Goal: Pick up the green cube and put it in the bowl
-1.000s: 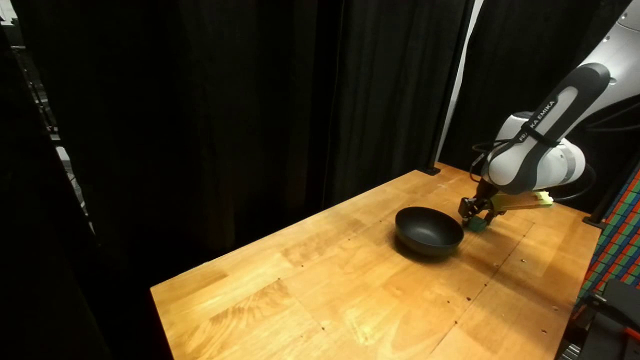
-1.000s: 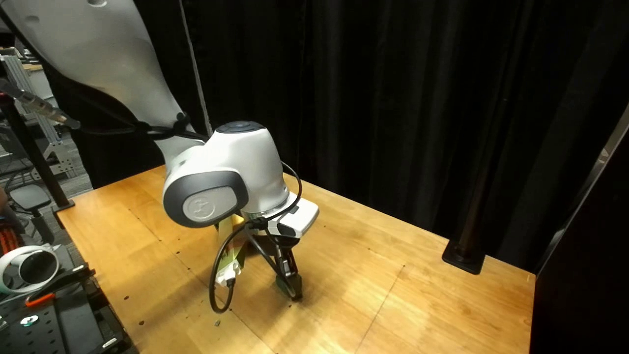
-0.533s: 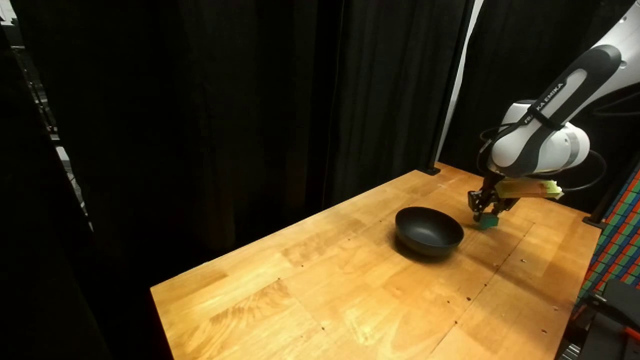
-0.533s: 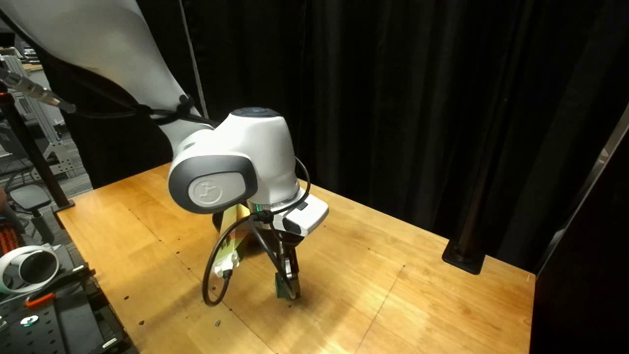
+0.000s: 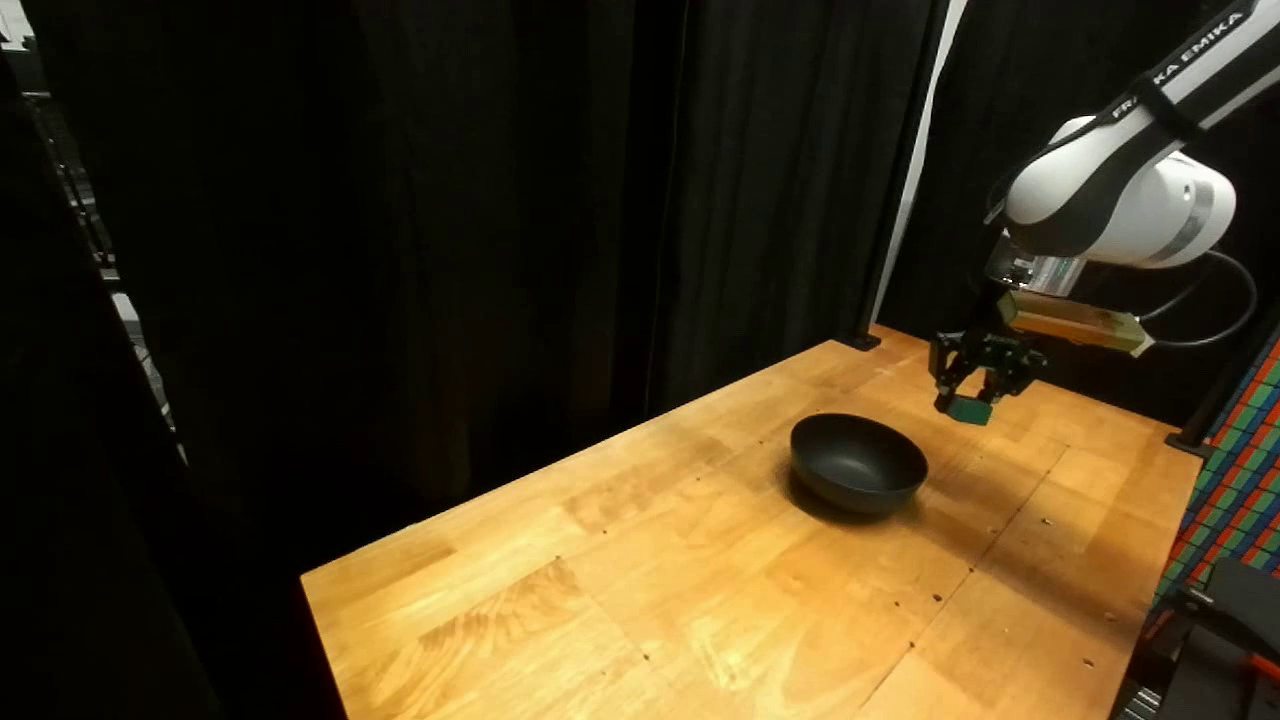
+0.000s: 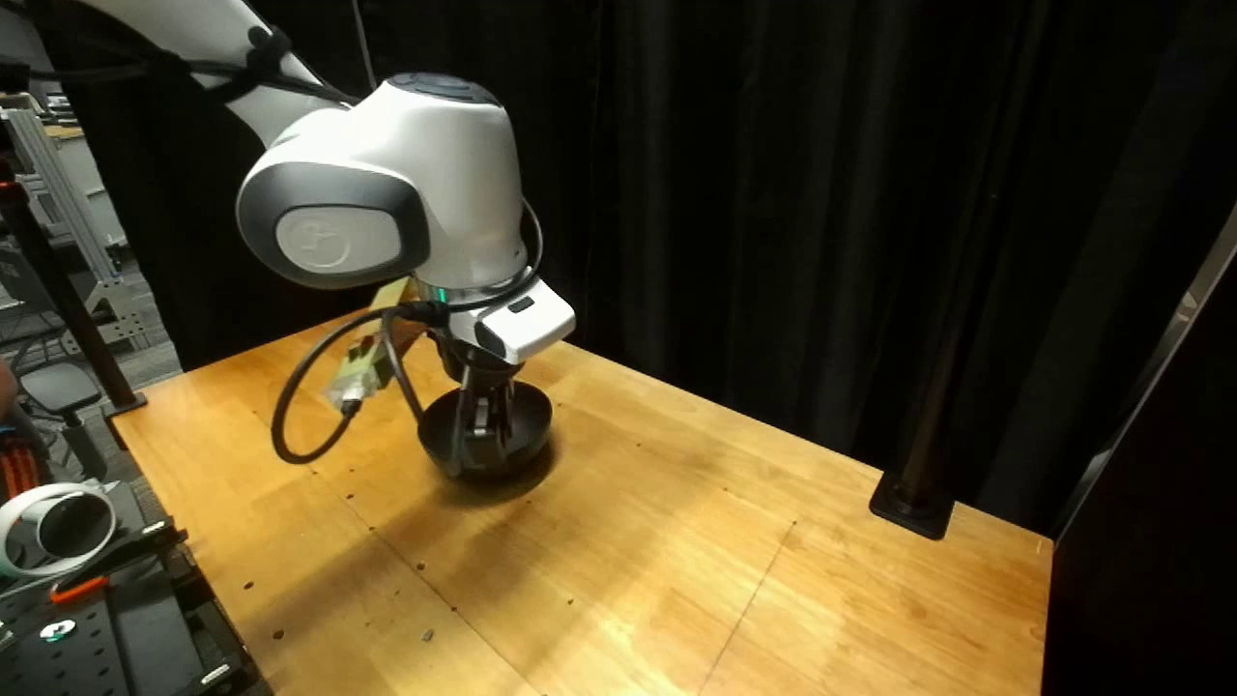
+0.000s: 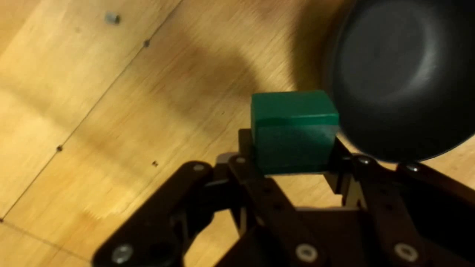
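The green cube (image 7: 295, 133) is clasped between both fingers of my gripper (image 7: 293, 150), clear of the table. In an exterior view the cube (image 5: 969, 410) hangs below the gripper (image 5: 966, 398), above and just beyond the black bowl's rim. The bowl (image 5: 858, 465) rests upright on the wooden table, and no object shows inside it. In the wrist view the bowl (image 7: 389, 70) lies lower down, to the right of the cube. From another angle my gripper (image 6: 486, 440) overlaps the bowl (image 6: 533, 418), and the cube cannot be made out there.
A small grey bit (image 7: 112, 17) lies on the wooden table (image 6: 676, 580). A loose cable (image 6: 290, 387) loops out from the wrist. Dark post bases (image 6: 911, 503) stand on the table's edge, with black curtains behind. Beside the table sits a black cart (image 6: 97, 619).
My gripper has shut on the green cube and lifted it off the table. In an exterior view the arm has risen and shifted left, so the bowl now shows behind it.
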Controlling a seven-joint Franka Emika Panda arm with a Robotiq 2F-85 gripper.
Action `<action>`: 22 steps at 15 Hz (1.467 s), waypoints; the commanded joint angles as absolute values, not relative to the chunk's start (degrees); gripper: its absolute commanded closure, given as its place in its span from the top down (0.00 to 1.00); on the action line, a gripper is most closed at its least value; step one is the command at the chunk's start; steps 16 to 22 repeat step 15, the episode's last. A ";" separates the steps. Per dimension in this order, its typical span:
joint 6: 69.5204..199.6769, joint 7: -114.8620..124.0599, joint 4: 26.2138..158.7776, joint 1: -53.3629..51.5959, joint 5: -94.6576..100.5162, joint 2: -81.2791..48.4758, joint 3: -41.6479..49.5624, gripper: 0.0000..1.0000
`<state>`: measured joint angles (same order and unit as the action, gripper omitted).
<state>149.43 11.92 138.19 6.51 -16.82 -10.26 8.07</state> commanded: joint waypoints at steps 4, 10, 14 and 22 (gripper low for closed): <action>161.15 6.17 145.88 3.83 -37.21 -4.76 -0.99 0.21; 172.56 2.00 146.55 2.39 -45.20 -7.34 -6.12 0.78; 153.57 12.49 151.08 3.99 -26.50 -1.15 2.50 1.00; 149.22 14.13 151.60 4.74 -22.60 -0.29 4.41 1.00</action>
